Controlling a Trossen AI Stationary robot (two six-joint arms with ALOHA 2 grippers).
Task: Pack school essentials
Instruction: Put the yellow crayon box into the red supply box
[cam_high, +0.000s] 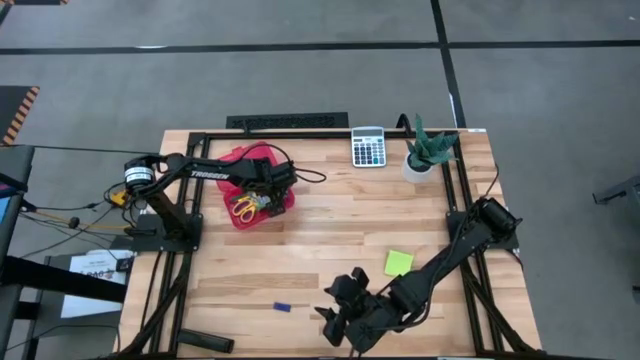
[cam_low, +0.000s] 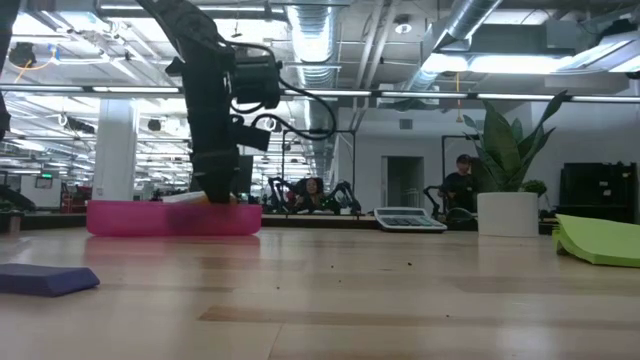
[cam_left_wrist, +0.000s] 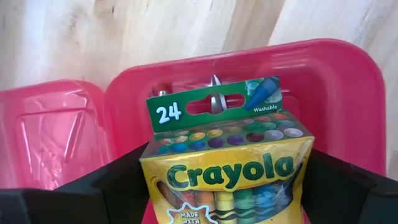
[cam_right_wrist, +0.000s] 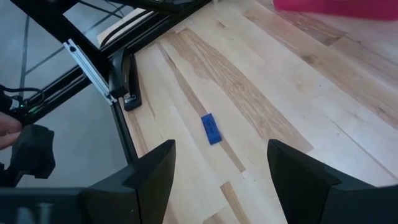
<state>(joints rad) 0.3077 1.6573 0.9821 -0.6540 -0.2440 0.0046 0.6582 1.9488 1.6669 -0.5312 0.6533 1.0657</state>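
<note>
1. The left gripper (cam_high: 268, 188) hung over the open red plastic hinged case (cam_high: 285, 204), clamped on the yellow-green cardboard crayon box (cam_left_wrist: 227, 168).
2. The right gripper (cam_high: 340, 315) waited with fingers apart near the table's (cam_high: 330, 240) front edge, the tiny blue rectangular eraser (cam_right_wrist: 211, 129) lying just ahead of it.

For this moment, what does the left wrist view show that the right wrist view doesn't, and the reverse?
Only the left wrist view: the crayon box held between the left pincer's fingers over the open red case, with scissor tips behind it.
Only the right wrist view: the blue eraser lying alone ahead of the open right pincer, and the table's edge rail.
Both: the wooden tabletop.
</note>
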